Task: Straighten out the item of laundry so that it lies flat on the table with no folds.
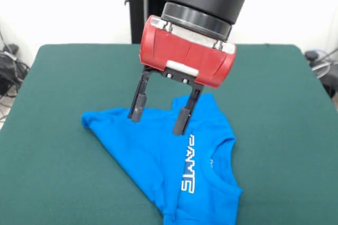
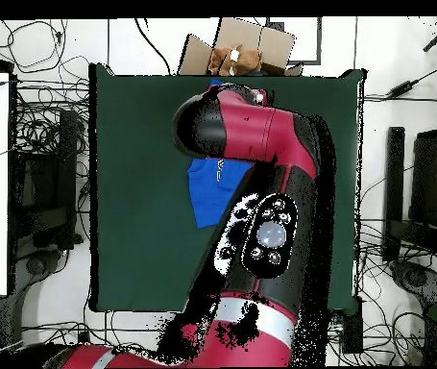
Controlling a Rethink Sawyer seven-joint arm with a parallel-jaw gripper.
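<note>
Scene: A red and black robot arm hangs its gripper (image 1: pixel 158 118) over a bright blue T-shirt (image 1: pixel 169 167) on a green tabletop (image 1: pixel 63 77).
Shirt: It lies crumpled toward the near middle of the tabletop in the front view, narrowed into a rough wedge with one side tucked under; white lettering runs down the chest and the collar sits to the right of it. The near hem runs off the bottom edge.
Fingers: Spread wide and holding nothing, one finger (image 1: pixel 138 110) at the shirt's far left edge, the other over the cloth near its far tip. They are well above the fabric, not touching it.
From above: The arm covers most of the shirt; only a blue patch (image 2: pixel 207 192) shows beside it.
Risk, pinch: Lowering and closing here may take two layers at once, so a pull would drag the fold along instead of opening it.
Risk, drag: A long pull could slide the whole light shirt across the felt, perhaps toward the near edge.
Risk, snag: Pressing low could catch the green cover too.
</note>
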